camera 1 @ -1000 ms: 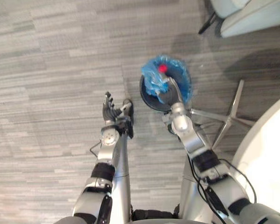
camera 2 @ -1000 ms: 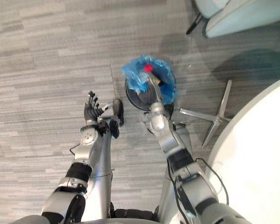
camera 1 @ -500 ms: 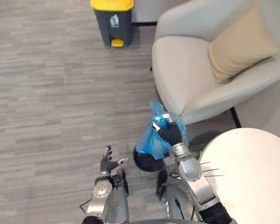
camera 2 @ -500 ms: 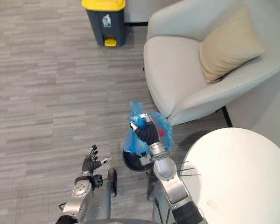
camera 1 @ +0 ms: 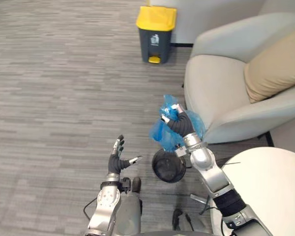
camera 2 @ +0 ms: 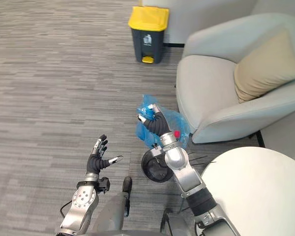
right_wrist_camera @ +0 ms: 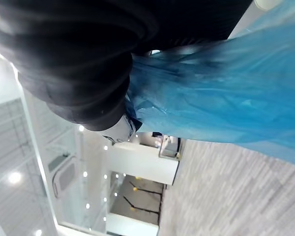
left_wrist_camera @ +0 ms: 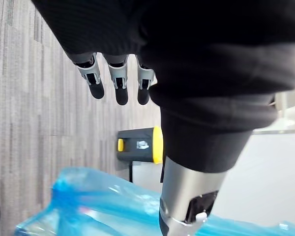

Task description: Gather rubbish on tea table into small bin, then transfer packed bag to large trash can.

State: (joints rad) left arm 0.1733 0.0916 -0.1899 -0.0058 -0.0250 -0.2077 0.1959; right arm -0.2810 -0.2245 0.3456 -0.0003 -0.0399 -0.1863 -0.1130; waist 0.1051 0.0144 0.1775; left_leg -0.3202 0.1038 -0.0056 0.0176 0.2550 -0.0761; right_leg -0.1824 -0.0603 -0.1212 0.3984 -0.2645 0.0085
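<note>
Blue bag [camera 1: 161,133] hangs at frame centre, gripped in curled fingers of right hand [camera 1: 179,123], just above small bin [camera 1: 169,167]. Large trash can [camera 1: 155,44] is well apart, top centre, straight beyond the bag. Left hand [camera 1: 118,160] is lower left, fingers spread, empty.

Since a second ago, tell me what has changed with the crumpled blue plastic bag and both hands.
The right hand, shut on the crumpled blue plastic bag, has lifted it up out of the small round black bin, which it lined a second ago. The head camera has tilted up too. The left hand stayed open and empty, the bin on the floor.
</note>
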